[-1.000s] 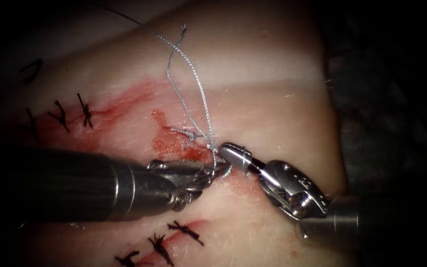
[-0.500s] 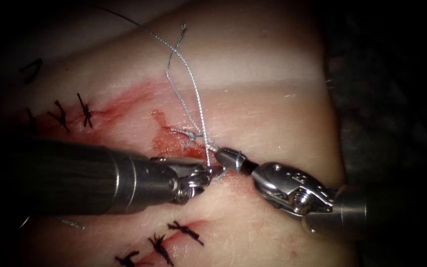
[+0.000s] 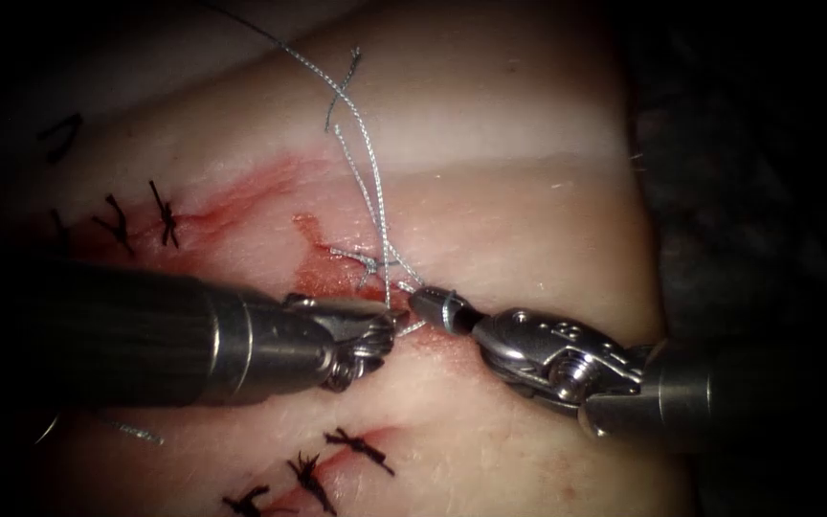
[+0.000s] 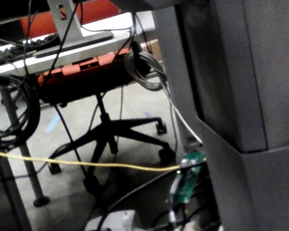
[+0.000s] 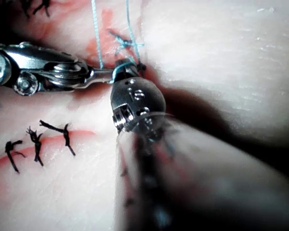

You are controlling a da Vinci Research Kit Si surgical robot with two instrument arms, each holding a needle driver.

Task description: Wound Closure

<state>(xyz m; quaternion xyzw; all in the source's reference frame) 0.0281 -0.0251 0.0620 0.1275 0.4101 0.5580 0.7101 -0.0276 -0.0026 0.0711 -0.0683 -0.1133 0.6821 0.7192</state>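
Endoscope view has your left tool fingers closed on the thread (image 3: 368, 168) beside the knot (image 3: 368, 260) and a loop of it around the right tool's shut fingers, so a hard tug could, I judge, tear the tissue (image 3: 528, 220).

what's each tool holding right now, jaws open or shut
Left tool: jaws shut on the thread just below the knot.
Right tool: jaws shut, with a loop of thread wrapped around them.
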